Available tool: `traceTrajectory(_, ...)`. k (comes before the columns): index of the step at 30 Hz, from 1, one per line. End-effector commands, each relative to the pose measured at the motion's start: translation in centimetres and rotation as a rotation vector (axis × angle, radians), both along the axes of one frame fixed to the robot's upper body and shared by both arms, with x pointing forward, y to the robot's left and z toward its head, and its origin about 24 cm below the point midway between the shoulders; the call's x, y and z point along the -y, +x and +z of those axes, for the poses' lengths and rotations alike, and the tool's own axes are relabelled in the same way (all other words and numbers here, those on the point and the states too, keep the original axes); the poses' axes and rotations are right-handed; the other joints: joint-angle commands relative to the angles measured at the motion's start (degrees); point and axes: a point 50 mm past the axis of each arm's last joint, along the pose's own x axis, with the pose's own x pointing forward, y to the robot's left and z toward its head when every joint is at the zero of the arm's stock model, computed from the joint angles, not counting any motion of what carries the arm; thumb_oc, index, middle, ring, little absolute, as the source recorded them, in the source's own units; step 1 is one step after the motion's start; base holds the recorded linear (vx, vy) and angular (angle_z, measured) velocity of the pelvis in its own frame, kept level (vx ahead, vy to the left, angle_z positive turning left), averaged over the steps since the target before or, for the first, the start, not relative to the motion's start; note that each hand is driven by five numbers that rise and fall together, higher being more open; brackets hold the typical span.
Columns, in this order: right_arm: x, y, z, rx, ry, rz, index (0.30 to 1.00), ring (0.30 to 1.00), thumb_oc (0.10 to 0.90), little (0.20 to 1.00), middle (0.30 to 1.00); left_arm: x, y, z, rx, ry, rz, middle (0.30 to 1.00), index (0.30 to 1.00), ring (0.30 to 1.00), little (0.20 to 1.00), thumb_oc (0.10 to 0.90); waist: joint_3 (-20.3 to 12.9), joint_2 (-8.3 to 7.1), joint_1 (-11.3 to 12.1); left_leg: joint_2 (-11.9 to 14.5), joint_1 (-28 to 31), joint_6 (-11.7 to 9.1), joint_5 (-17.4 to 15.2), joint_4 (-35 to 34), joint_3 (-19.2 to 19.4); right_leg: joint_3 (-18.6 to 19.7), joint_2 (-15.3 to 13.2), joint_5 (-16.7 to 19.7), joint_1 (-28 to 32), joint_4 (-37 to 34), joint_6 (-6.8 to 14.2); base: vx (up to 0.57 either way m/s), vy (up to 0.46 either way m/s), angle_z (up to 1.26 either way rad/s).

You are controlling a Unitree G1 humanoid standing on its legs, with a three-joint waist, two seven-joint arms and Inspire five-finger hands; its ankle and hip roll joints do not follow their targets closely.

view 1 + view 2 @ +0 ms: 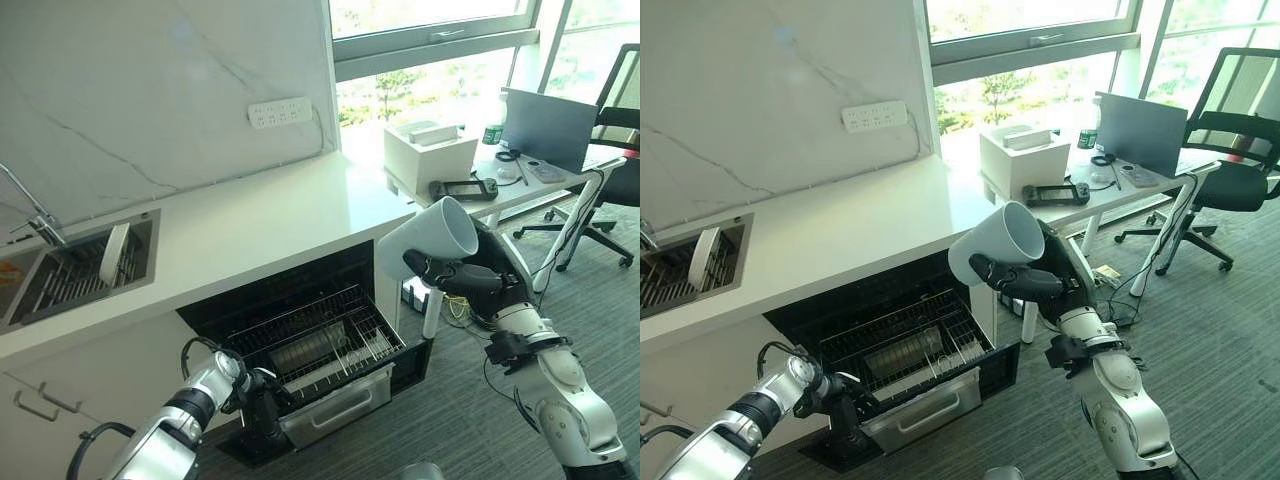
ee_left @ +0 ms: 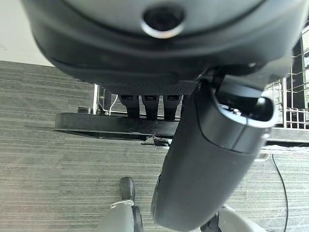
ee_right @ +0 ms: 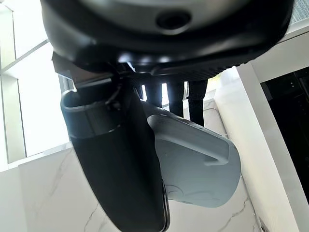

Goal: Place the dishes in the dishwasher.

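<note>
The white tabletop [image 1: 270, 225] runs beneath a marble wall, with a sink [image 1: 60, 280] sunk into its left end, where a white plate [image 1: 113, 254] stands upright on a rack. Below the tabletop the dishwasher [image 1: 300, 330] is open, its wire rack [image 1: 320, 340] pulled out over the floor. The right hand [image 1: 1025, 275] holds a white cup [image 1: 995, 245] in the air beside the tabletop's corner, above and to the right of the rack, thumb and fingers curled round it, mouth tilted up. The left hand [image 1: 262, 400] hangs low at the rack's front left corner, its fingers straight, grasping nothing.
</note>
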Motion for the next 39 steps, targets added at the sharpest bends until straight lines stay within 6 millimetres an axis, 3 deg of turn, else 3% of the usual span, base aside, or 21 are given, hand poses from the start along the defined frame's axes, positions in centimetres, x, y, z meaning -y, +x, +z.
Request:
traceTrajectory(1, -0.4, 0.4, 7.2, 0.392, -0.014, 0.02, 0.3, 0.3, 0.4, 0.3, 0.3, 0.3, 0.9, 1.9, 0.14, -0.193, 0.104, 0.9, 0.9, 0.9, 0.9, 0.8, 2.89, -1.13, 2.93, 2.23, 5.92, -0.77, -5.27, -4.43, 2.49, -0.8, -1.22, -2.46, -4.77, 2.37, 3.71, -0.02, -0.024, 0.09)
traceTrajectory(4, 0.7, 0.3, 6.9, 0.383, -0.063, -0.035, 0.3, 0.3, 0.4, 0.3, 0.3, 0.2, 3.7, 6.6, 0.423, -0.313, 0.23, 0.9, 0.9, 0.9, 0.9, 0.8, 3.31, -1.77, 4.77, 2.23, 5.54, -1.0, -4.95, -4.43, 1.42, -1.97, -1.78, -2.26, -4.25, 2.37, 3.74, -0.03, -0.036, 0.2)
traceTrajectory(8, 3.1, 0.7, 5.7, 0.312, -0.173, -0.148, 0.3, 0.3, 0.4, 0.3, 0.3, -1.0, 4.9, 12.9, 0.805, -0.498, 0.427, 0.9, 0.9, 0.9, 0.9, 0.8, 3.87, -3.59, 8.05, 2.04, 4.75, -1.31, -4.29, -4.43, -1.24, -4.48, -2.84, -2.19, -3.34, 2.37, 3.89, -0.02, -0.062, 0.41)
traceTrajectory(14, 4.5, 1.8, 6.1, 0.289, -0.338, -0.248, 0.3, 0.3, 0.4, 0.3, 0.3, 0.2, 4.2, 16.7, 1.202, -0.633, 0.485, 0.9, 0.9, 0.9, 0.9, 0.8, 4.78, -6.04, 11.48, 2.13, 4.03, -2.1, -3.61, -4.43, -4.31, -7.42, -3.82, -2.18, -2.29, 2.37, 3.91, 0.0, -0.058, 0.27)
traceTrajectory(18, 5.4, 2.0, 5.8, 0.244, -0.442, -0.264, 0.3, 0.3, 0.4, 0.3, 0.3, 0.3, 3.5, 18.4, 1.313, -0.74, 0.541, 0.9, 0.9, 0.9, 0.9, 0.8, 4.9, -7.38, 12.62, 2.37, 3.74, -2.43, -3.45, -4.43, -5.37, -8.37, -4.11, -2.12, -2.04, 2.37, 4.16, 0.02, -0.054, 0.27)
traceTrajectory(23, 7.1, 2.4, 4.7, 0.115, -0.551, -0.3, 0.3, 0.3, 0.4, 0.3, 0.3, 0.6, 2.6, 19.7, 1.398, -0.743, 0.486, 0.9, 0.9, 0.9, 0.9, 0.8, 5.15, -8.76, 13.86, 2.81, 3.4, -2.81, -3.16, -4.43, -6.57, -9.53, -4.03, -2.04, -1.69, 2.37, 4.33, 0.03, -0.093, 0.11)
traceTrajectory(27, 8.6, 2.5, 2.7, -0.023, -0.567, -0.341, 0.3, 0.3, 0.4, 0.3, 0.3, 0.6, 1.7, 20.1, 1.422, -0.747, 0.415, 0.9, 0.9, 0.9, 0.9, 0.8, 5.9, -9.76, 14.88, 2.96, 3.18, -2.78, -2.99, -4.43, -7.61, -10.56, -4.21, -0.88, -1.76, 2.37, 4.78, 0.04, -0.121, 0.08)
traceTrajectory(33, 9.1, 2.3, -0.8, -0.178, -0.544, -0.379, 0.3, 0.3, 0.4, 0.3, 0.3, 0.3, 0.8, 19.7, 1.355, -0.818, 0.455, 0.9, 0.9, 0.9, 0.9, 0.8, 6.96, -10.5, 15.61, 2.85, 3.45, -2.42, -2.58, -4.43, -9.07, -11.18, -4.76, 1.73, -2.66, 2.37, 4.92, 0.12, -0.128, 0.05)
traceTrajectory(36, 9.4, 2.2, -2.0, -0.229, -0.529, -0.411, 0.3, 0.3, 0.4, 0.3, 0.3, 0.3, 0.4, 20.0, 1.346, -0.859, 0.457, 0.9, 0.9, 0.9, 0.9, 0.8, 8.6, -10.66, 15.92, 3.03, 3.19, -2.36, -2.47, -4.43, -9.9, -11.24, -4.52, 2.53, -3.97, 2.37, 4.92, 0.07, -0.184, 0.09)
traceTrajectory(38, 9.3, 2.7, -1.7, -0.211, -0.522, -0.442, 0.3, 0.3, 0.4, 0.3, 0.3, 0.6, 0.5, 21.1, 1.372, -0.904, 0.428, 0.9, 0.9, 0.9, 0.9, 0.8, 10.61, -10.58, 16.31, 3.36, 1.55, -2.5, -2.32, -4.43, -10.41, -11.21, -4.31, 3.13, -5.94, 2.37, 4.91, -0.24, -0.164, 0.4)
traceTrajectory(39, 9.2, 3.6, -0.7, -0.171, -0.518, -0.478, 0.3, 0.3, 0.4, 0.3, 0.3, 1.3, 0.8, 22.5, 1.412, -0.956, 0.388, 0.9, 0.9, 0.9, 0.9, 0.8, 12.81, -9.85, 16.73, 3.5, -0.89, -2.53, -2.37, -4.43, -10.93, -10.93, -4.17, 3.33, -8.31, 2.37, 5.01, -0.43, -0.099, 0.56)
